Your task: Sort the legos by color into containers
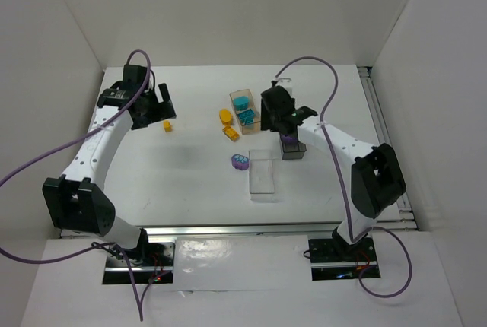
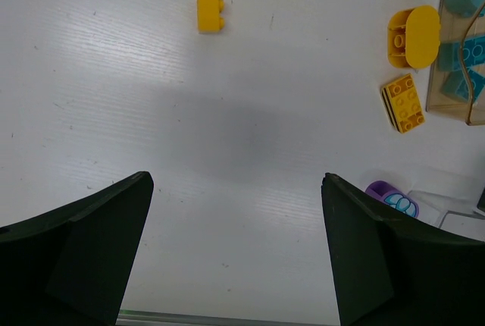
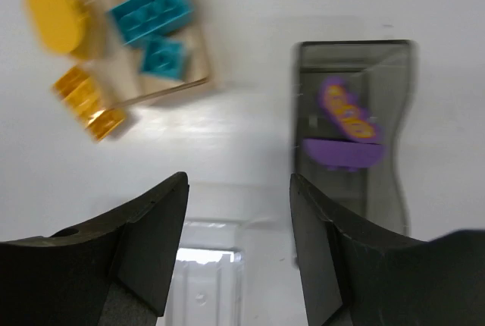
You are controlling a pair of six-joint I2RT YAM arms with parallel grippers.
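Three loose yellow bricks [image 2: 210, 12] [image 2: 413, 36] [image 2: 404, 103], perhaps two purple bricks [image 3: 348, 110] [image 3: 341, 152] in grey box [image 3: 394, 189]; left gripper [image 2: 235, 182], right gripper [image 3: 239, 182] spread.

— Where do the boxes sit?
— The rear box [image 1: 254, 126] is farthest back, about mid-width. The right-hand box [image 3: 390, 182] is nearer the front and to the right of it. The near box [image 1: 261, 179] is closest to the front, left of the right-hand one.
— What's in them?
— A cluster of bricks [image 1: 243, 109] lies in the rear box, and a pair of bricks [image 3: 345, 125] in the right-hand box.
— And on the table [image 1: 190, 167]?
— An oval brick [image 1: 226, 115] lies just left of the rear box, with a studded brick [image 1: 230, 133] just in front of it. A round piece [image 1: 240, 161] lies beside the near box's far left corner. A lone brick [image 1: 167, 125] lies well apart, far left.
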